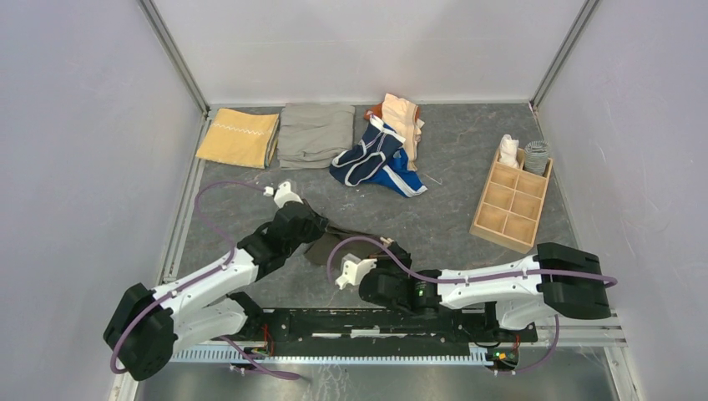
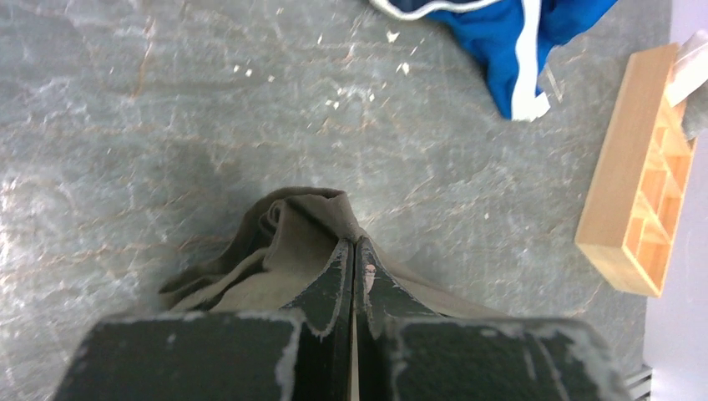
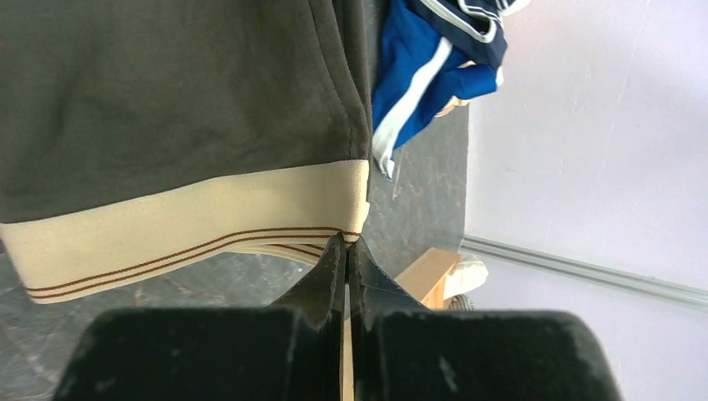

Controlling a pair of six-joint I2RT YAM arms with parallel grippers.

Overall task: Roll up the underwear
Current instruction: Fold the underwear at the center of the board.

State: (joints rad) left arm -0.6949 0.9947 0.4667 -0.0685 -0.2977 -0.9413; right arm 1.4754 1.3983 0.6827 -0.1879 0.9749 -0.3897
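Observation:
The dark grey-brown underwear (image 1: 334, 242) with a tan waistband (image 3: 192, 225) hangs stretched between my two grippers near the table's front middle. My left gripper (image 1: 311, 227) is shut on a bunched fold of its dark cloth (image 2: 288, 251). My right gripper (image 1: 392, 253) is shut on the corner of the tan waistband, as the right wrist view (image 3: 347, 244) shows. The dark cloth (image 3: 167, 92) fills that view's upper left. The navy underwear with white trim (image 1: 366, 157), a bright blue piece (image 1: 401, 177) and a peach piece (image 1: 402, 117) lie heaped at the back middle.
A folded mustard-yellow cloth (image 1: 238, 138) and a folded grey-khaki cloth (image 1: 316, 134) lie at the back left. A wooden compartment box (image 1: 511, 200) with rolled pieces in its far cells stands at the right. Walls close in the table on three sides.

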